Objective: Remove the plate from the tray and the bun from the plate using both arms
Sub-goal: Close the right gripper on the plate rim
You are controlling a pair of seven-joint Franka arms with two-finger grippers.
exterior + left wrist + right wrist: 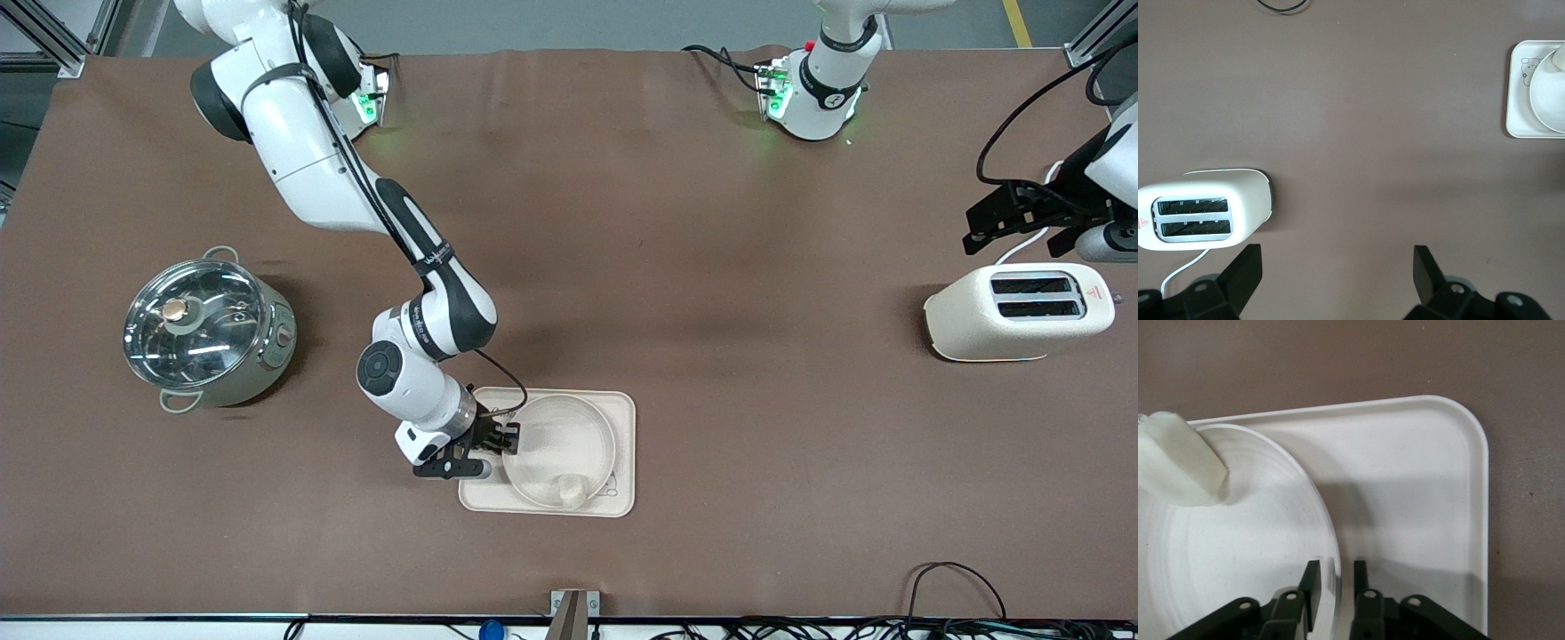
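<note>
The round cream plate [556, 440] lies on the rectangular cream tray [625, 444], near the front camera's edge of the table. The small pale bun [571, 491] rests in the plate at its rim nearest that camera. My right gripper [508, 443] is low at the plate's rim on the right arm's side. In the right wrist view its fingers [1335, 577] straddle the rim of the plate [1238, 547], one inside and one outside, narrowly open with a thin gap each side. My left gripper [1013, 233] waits wide open above the table by the toaster, empty [1338, 257].
A cream toaster [1018, 311] stands at the left arm's end of the table. A steel pot with a glass lid [204, 329] stands at the right arm's end. The tray [1519, 100] and plate [1551, 93] also show in the left wrist view.
</note>
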